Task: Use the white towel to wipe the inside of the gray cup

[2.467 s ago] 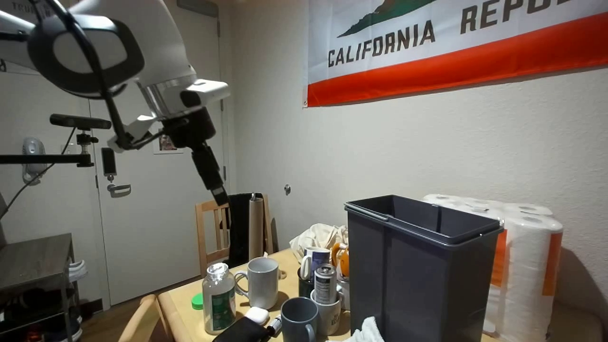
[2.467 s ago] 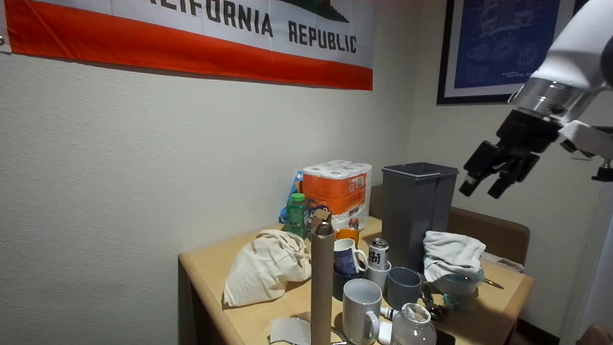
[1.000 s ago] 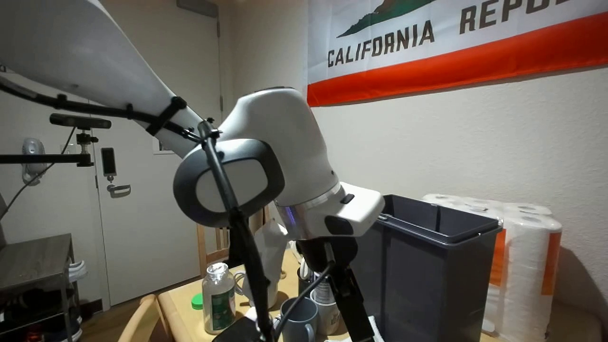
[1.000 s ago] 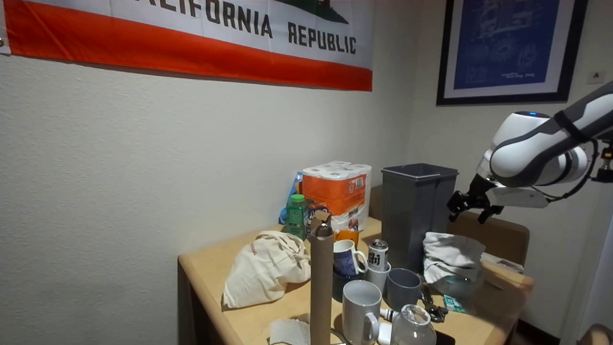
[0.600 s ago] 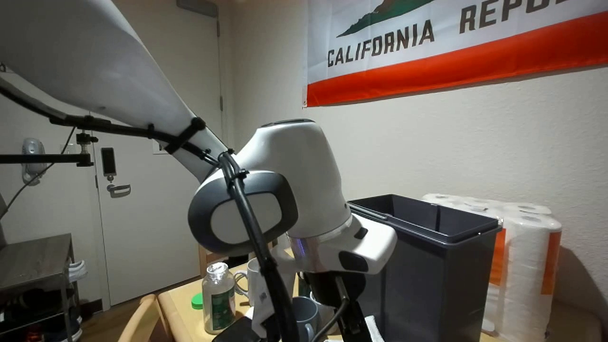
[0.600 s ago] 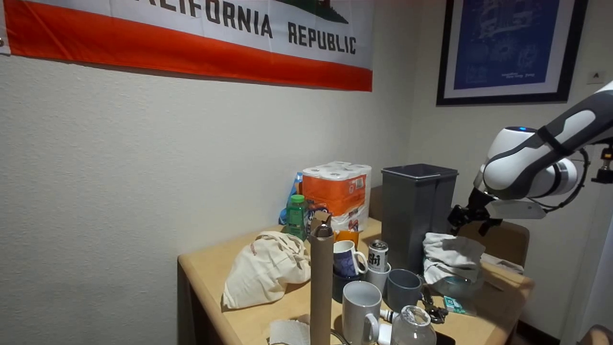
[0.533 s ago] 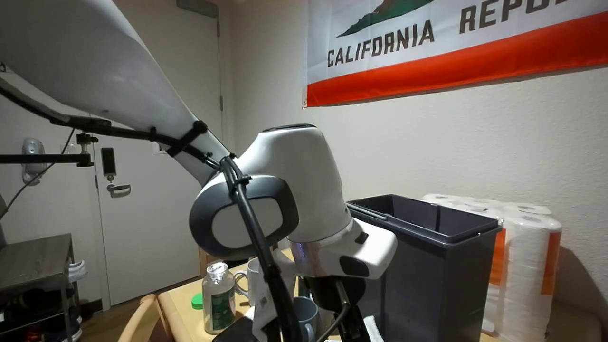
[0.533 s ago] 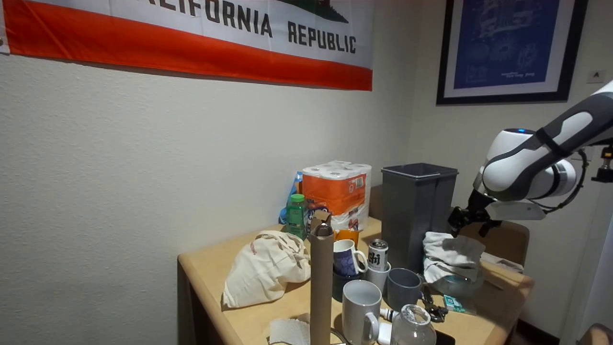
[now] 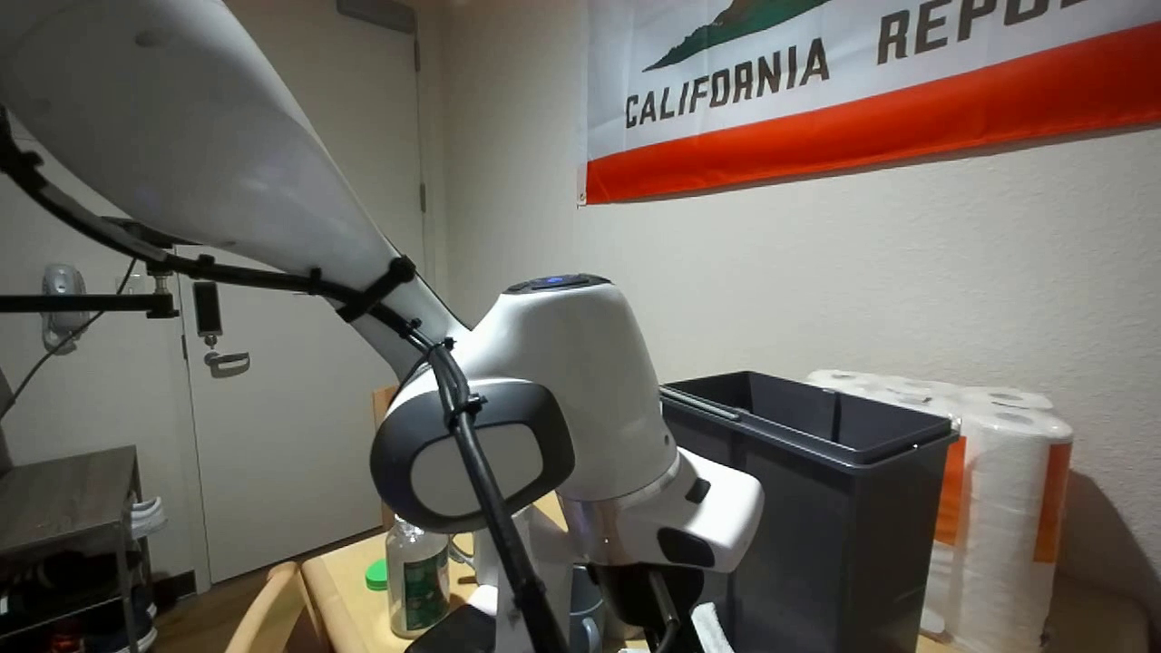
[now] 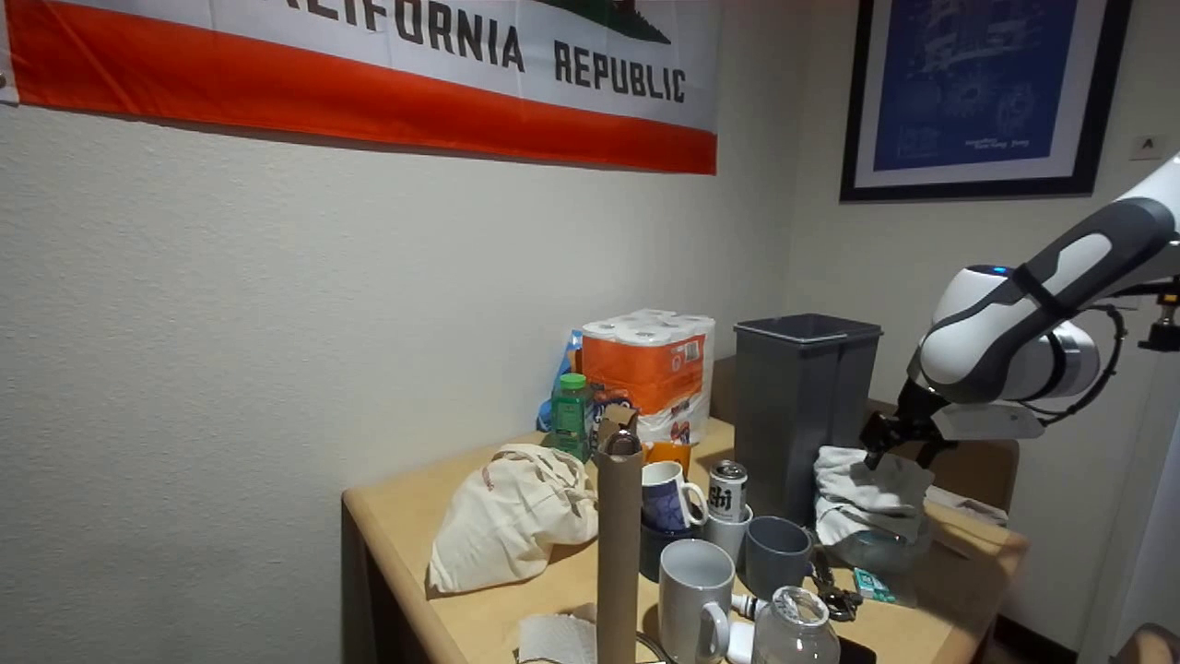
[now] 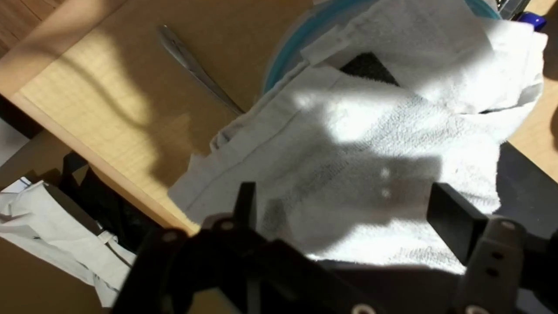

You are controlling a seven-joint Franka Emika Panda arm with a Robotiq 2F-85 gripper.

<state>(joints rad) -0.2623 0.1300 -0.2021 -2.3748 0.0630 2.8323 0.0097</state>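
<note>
Nothing looks done yet: the pincer (image 11: pixel 344 196), spread apart, hangs over the white towel (image 11: pixel 392 126), draped on a bowl (image 10: pixel 880 551), so gripping the towel and wiping inside the gray cup (image 10: pixel 776 559) on the tabletop (image 10: pixel 922 627) seemingly remain.

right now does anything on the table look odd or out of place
The tall gray plastic bin stands on the light wooden table, an odd spot for a bin, and the silver metal drink can sits inside a white cup. No spill shows.
</note>
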